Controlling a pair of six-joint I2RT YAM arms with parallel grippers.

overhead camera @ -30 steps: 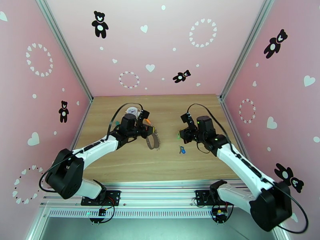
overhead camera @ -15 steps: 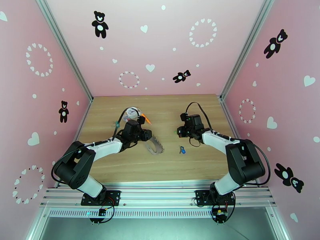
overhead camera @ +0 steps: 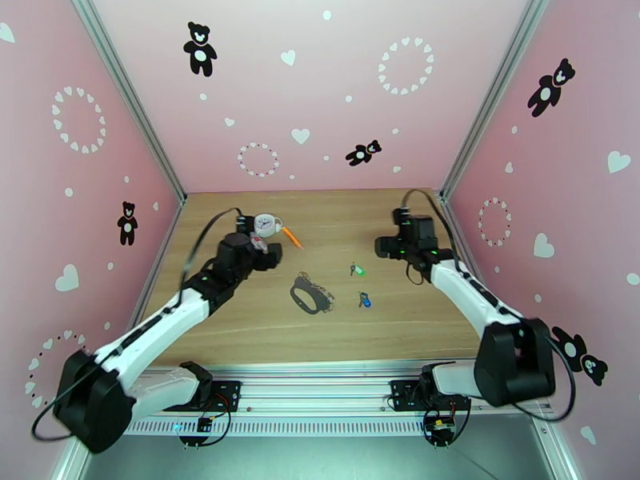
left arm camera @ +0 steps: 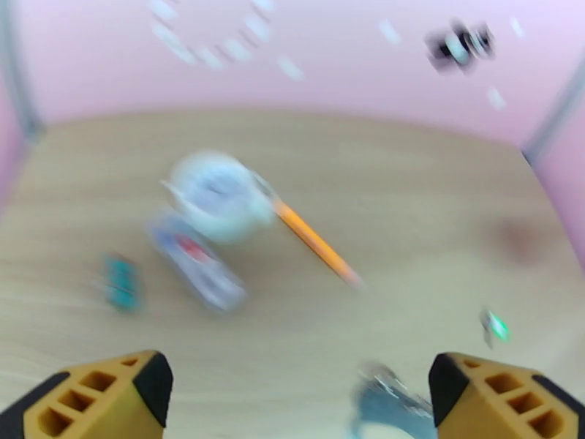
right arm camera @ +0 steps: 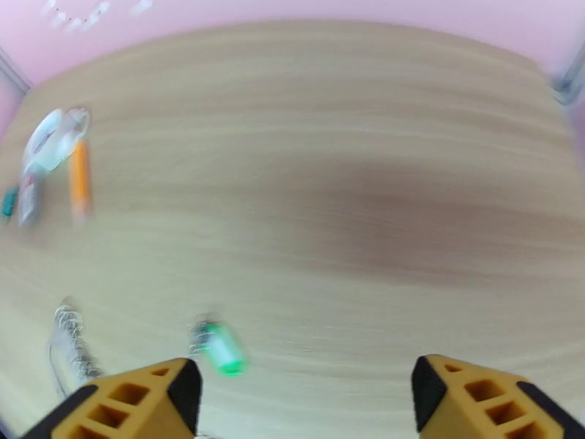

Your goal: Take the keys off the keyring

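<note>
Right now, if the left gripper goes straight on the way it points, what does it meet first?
Probably the orange pen, lying slantwise on the table ahead of the open left gripper; the white disc sits left of that line. The picture is blurred, so depth is uncertain.

Evenly lit pink walls (overhead camera: 320, 90), printed with black teddy bears (overhead camera: 199, 48) and white hearts (overhead camera: 300, 135), enclose a light wooden table (overhead camera: 336, 210) between aluminium posts (overhead camera: 132, 98).

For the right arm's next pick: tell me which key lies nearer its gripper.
The green-tagged key, lying farther back than the blue-tagged key and closer to the right gripper.
</note>
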